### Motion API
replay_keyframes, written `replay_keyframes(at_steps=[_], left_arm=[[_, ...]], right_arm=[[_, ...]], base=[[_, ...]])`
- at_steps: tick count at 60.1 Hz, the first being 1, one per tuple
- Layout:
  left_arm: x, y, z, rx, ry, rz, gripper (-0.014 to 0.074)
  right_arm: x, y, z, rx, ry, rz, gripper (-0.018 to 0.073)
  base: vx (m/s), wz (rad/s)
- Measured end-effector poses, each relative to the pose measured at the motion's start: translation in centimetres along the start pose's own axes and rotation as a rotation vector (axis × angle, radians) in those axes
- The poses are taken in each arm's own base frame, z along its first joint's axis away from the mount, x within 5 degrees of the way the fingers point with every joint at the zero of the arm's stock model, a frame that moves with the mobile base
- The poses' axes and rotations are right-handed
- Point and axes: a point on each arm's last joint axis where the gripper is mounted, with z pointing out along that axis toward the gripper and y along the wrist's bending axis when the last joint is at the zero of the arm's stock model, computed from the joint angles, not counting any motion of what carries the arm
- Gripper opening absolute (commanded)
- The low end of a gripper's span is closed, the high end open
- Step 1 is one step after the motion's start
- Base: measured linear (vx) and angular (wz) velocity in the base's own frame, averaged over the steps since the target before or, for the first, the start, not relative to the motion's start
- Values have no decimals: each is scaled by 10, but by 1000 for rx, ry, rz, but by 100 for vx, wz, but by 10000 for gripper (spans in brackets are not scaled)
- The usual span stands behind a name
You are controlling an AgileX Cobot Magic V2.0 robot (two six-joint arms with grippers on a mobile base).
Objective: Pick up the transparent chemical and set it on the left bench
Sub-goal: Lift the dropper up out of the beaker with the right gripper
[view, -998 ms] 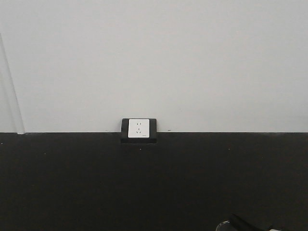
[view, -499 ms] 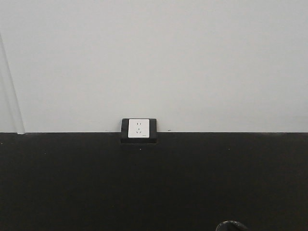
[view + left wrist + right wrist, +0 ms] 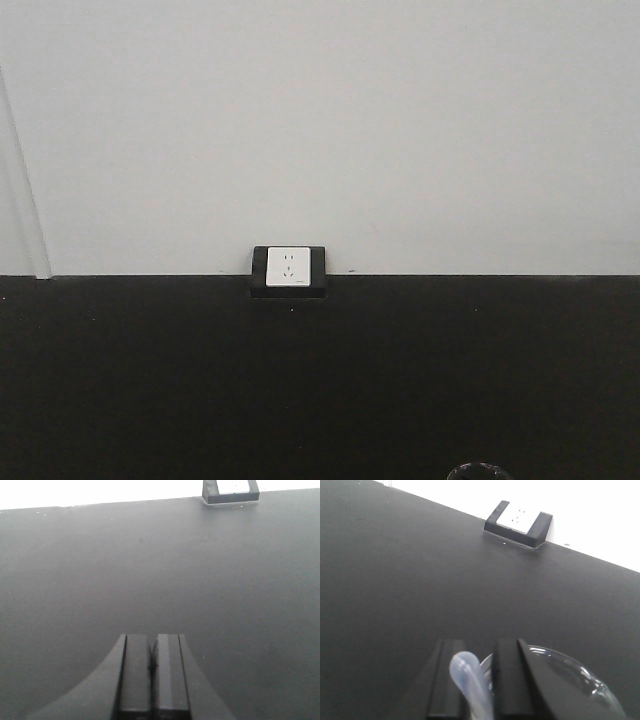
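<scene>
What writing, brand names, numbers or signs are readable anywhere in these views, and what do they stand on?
Readable text: none in any view.
wall socket: only the pin holes show; any brand mark is too small to read.
glass beaker: no scale or label on the part in view.
benchtop: plain black, nothing printed on it.
</scene>
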Motion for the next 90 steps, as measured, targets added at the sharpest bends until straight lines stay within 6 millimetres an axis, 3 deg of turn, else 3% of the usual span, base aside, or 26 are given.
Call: replay_keyframes(at_steps=[7, 38, 65, 79, 90], left_arm=[[0, 0, 0, 0, 0, 0, -3], [0, 0, 0, 0, 0, 0, -3], [0, 0, 0, 0, 0, 0, -3], [0, 0, 0, 0, 0, 0, -3], [0, 0, 0, 0, 0, 0, -3]], right_arm=[[0, 0, 0, 0, -2, -8, 91], [-4, -1, -1, 4, -18, -55, 90], [-48, -12, -24, 92, -184, -14, 88], [-74, -25, -47, 169, -16, 202, -11], [-121, -28, -70, 108, 121, 234, -1]], base=[[0, 0], [0, 0], [0, 0], [0, 0], [0, 0]])
